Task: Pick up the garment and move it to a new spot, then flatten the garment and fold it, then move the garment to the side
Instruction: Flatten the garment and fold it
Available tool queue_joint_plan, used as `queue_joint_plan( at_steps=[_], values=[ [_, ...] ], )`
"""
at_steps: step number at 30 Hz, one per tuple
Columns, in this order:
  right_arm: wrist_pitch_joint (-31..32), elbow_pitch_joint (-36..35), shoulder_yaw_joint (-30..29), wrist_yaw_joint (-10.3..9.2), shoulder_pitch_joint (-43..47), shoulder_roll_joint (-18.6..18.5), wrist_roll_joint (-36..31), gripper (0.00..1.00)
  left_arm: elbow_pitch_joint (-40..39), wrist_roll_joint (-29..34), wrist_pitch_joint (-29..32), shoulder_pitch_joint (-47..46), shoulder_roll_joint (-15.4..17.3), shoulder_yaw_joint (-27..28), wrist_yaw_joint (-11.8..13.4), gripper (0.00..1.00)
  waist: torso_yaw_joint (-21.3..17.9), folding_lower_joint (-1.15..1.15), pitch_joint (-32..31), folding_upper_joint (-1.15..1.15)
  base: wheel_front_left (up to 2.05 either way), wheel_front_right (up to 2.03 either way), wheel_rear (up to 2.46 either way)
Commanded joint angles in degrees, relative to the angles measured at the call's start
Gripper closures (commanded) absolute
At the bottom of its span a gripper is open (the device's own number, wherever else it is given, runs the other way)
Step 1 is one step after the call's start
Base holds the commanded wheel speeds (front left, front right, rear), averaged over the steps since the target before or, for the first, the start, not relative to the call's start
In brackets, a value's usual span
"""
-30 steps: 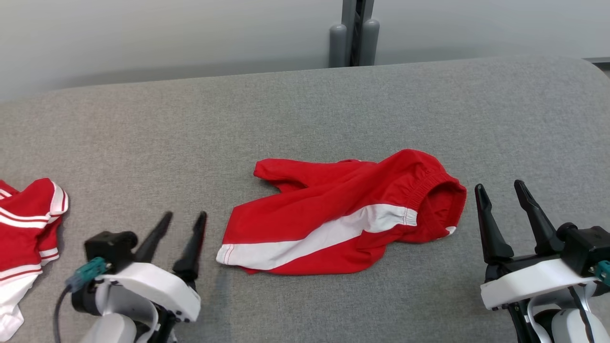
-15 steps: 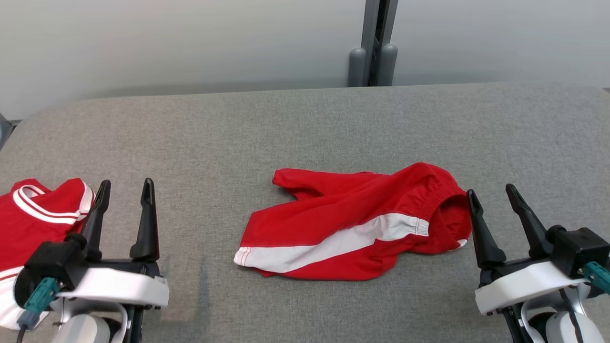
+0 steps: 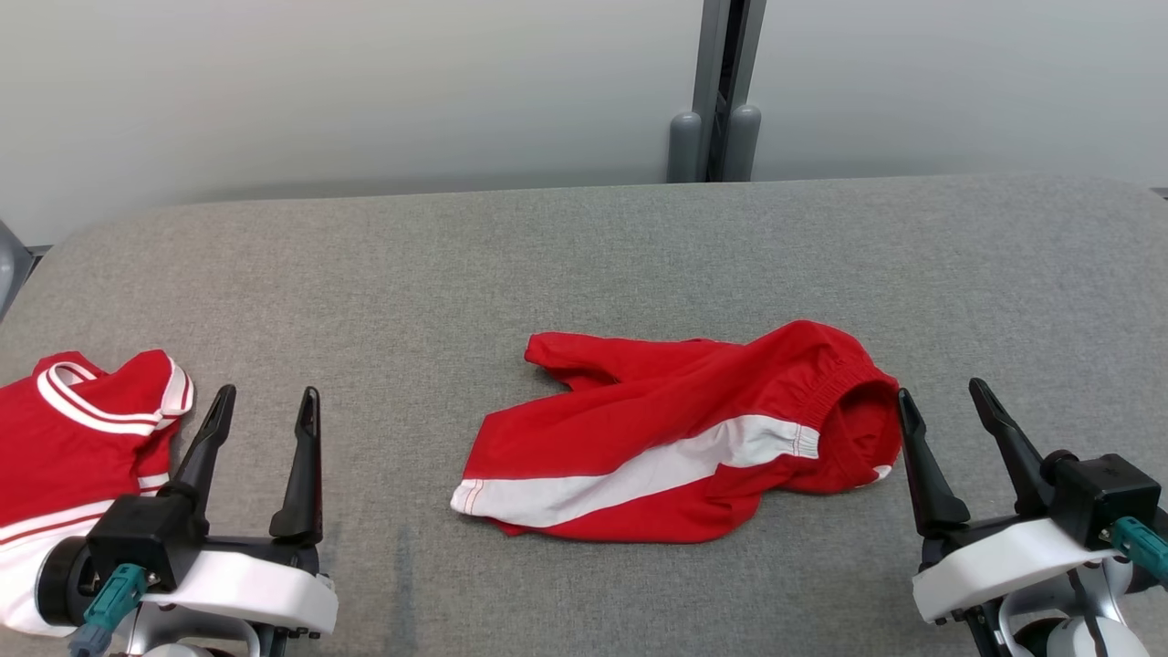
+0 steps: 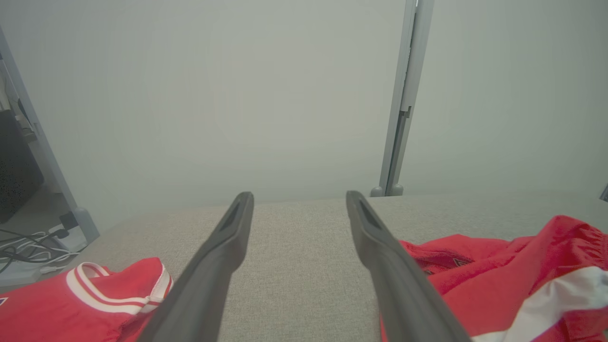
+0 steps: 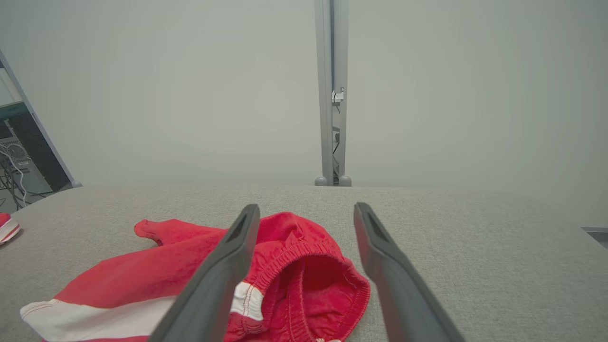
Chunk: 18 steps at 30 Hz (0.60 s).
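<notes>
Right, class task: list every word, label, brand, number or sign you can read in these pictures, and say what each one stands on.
No text can be read in any view.
On the red shorts: a white stripe only; a small dark mark in the left wrist view is too blurred to read.
On the red jersey: white trim only, no lettering showing.

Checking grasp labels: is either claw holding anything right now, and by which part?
Nothing is held. The left claw and right claw are both open and empty. The red shorts lie loose on the grey surface.
</notes>
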Motion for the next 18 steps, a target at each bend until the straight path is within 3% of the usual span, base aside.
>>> queue_joint_plan(
  at_steps=[1, 18],
  values=[
    [0.1, -0.1, -0.1, 0.03, 0.3, -0.3, -0.2, 0.0, -0.2, 0.6, 0.1, 0.1, 0.3, 0.0, 0.4, 0.0, -0.1, 0.0, 0.0, 0.0, 0.0, 0.0, 0.0],
    [0.5, -0.9, -0.5, 0.03, 0.4, -0.3, -0.9, 0.0, -1.7, 2.0, 2.0, -0.8, 1.3, -1.7, 1.4, 0.0, -0.1, 0.0, 0.0, 0.0, 0.0, 0.0, 0.0]
  ],
)
